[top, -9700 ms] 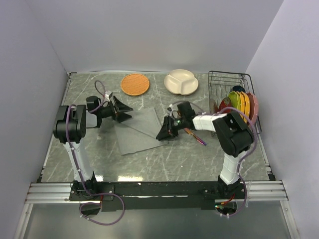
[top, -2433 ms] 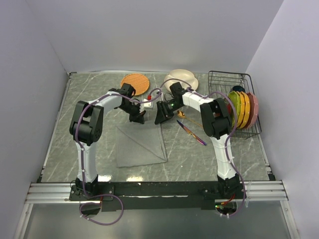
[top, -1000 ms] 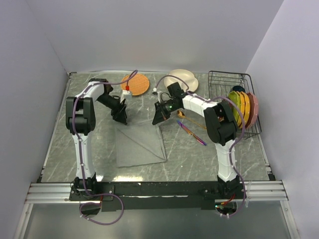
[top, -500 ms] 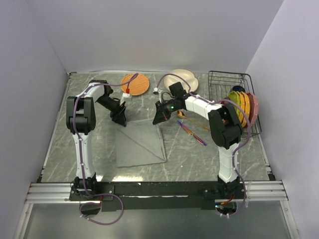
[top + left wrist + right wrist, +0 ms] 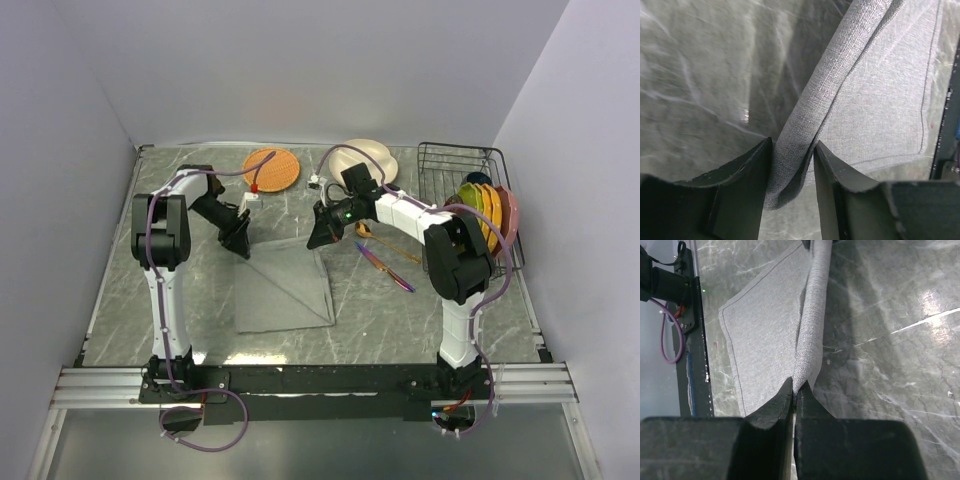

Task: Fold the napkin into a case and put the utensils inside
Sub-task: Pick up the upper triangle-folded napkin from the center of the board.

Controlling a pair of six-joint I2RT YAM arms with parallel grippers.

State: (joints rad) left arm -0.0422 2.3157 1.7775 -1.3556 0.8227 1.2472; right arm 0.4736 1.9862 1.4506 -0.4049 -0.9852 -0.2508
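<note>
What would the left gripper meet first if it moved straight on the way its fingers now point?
The napkin: its raised fold lies between the jaws of the left gripper and runs on ahead, slanting right. Past the fold it would probably meet the bare table, though depth is unclear.

Top view: fixed high behind the arm bases [image 5: 165, 372], looking down and forward over the whole table [image 5: 385, 315]. Wrist views: very close, pointed steeply down from just above the surface. Shared by all three: folded far edge of the napkin [image 5: 285, 288].

The napkin [image 5: 283, 290] lies on the table [image 5: 180, 300], utensils [image 5: 386, 267] to its right.
</note>
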